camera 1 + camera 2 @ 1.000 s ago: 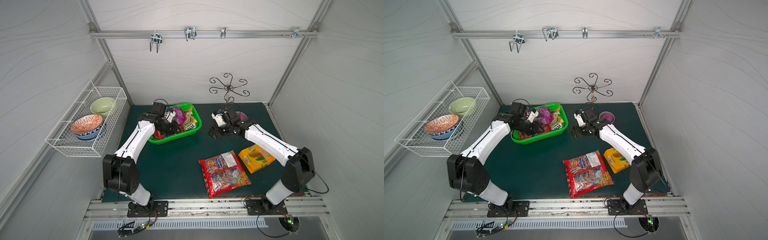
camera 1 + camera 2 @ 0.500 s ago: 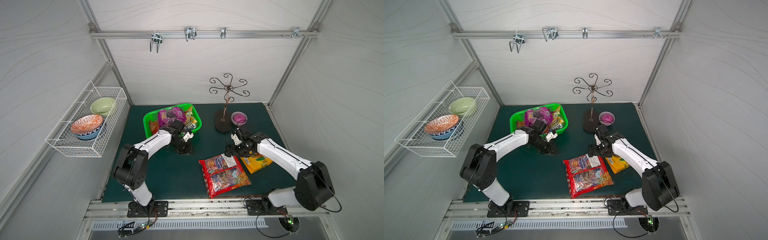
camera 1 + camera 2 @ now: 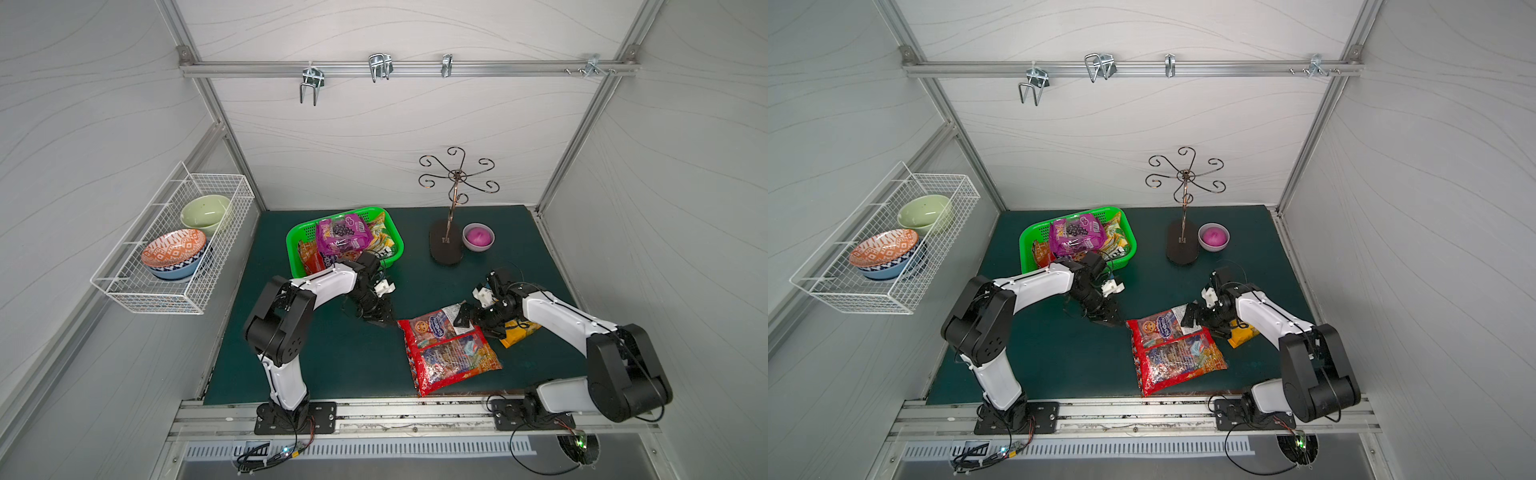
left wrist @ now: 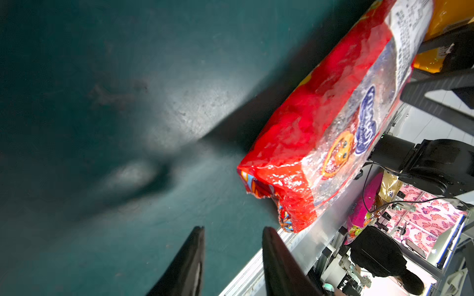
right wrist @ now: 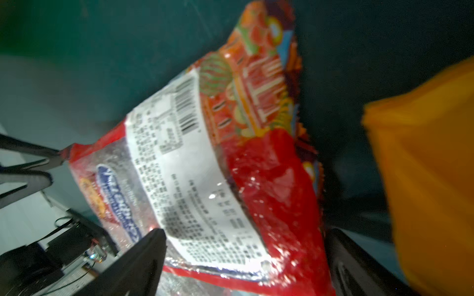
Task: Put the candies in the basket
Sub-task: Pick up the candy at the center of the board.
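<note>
Candy bags (image 3: pixel 451 357): some are in the green basket (image 3: pixel 291 245) already, near the back edge of the tabletop (image 3: pixel 332 365), left of the middle. A purple bag (image 3: pixel 343 237) sits on top w/ small bags (image 3: pixel 380 239) beside it. Two are out on the tabletop, nearer the front edge & right side: a big red bag (image 3: pixel 1177 353) lying flat & a yellow bag (image 3: pixel 517 334) just beside it toward the right edge.

They look light, soft & crinkly, w/ shiny plastic that's prob. slippery. The candy inside can slide, so a bag held by one end will likely sag. Best spot: pinch the flat sealed end or a corner.

The red bag is about as long front to back as it is wide, tipped a bit so the right end is nearer the back. Printed side faces up.

L gripper (image 4: pixel 233 229): low, just beside the back-left corner of the red bag, fingers part way apart, nothing in them. R gripper (image 5: pixel 246 235): fingers spread wide over that bag's back-right corner, bag showing between them, not squeezed.
</note>
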Available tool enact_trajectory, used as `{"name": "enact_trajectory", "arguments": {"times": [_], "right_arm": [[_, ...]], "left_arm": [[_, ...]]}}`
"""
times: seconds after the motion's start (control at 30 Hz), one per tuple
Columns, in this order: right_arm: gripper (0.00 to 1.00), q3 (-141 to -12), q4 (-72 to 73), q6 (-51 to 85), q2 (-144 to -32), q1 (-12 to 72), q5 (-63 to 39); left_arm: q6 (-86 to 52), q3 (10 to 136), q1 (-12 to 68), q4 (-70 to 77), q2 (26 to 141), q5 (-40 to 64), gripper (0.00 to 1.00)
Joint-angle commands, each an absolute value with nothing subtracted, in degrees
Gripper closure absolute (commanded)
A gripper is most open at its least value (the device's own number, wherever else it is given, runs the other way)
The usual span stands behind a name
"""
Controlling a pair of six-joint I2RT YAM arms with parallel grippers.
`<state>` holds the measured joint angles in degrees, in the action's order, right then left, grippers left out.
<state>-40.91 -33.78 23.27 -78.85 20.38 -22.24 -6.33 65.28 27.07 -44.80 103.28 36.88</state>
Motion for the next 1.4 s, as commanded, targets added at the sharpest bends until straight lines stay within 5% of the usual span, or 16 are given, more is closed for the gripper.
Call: {"name": "enact_trajectory", "arguments": {"times": [0.0, 0.23, 0.57, 0.83, 1.37], "right_arm": [[0.01, -40.8, -28.3, 21.1, -78.9, 23.2, -32.6], [0.01, -43.1, -24.5, 21.0, -82.4, 28.6, -37.6], [0.07, -47.8, -32.5, 14.6, -84.6, 29.3, -30.4], [0.49, -49.0, -34.7, 13.6, -86.3, 25.4, -30.8], [0.72, -49.1, -34.6, 10.7, -91.0, 22.7, -33.3]], "left_arm": [[-1.7, 69.8, 27.3, -48.4, 104.9, 36.7, 0.59], [-1.2, 70.7, 24.1, -49.0, 107.3, 36.6, 0.60], [6.5, 72.3, 22.2, -54.4, 105.8, 36.6, 0.67], [21.2, 69.3, 19.9, -61.7, 99.3, 34.1, 0.66], [14.9, 58.6, 19.9, -50.2, 95.9, 35.6, 0.66]]}}
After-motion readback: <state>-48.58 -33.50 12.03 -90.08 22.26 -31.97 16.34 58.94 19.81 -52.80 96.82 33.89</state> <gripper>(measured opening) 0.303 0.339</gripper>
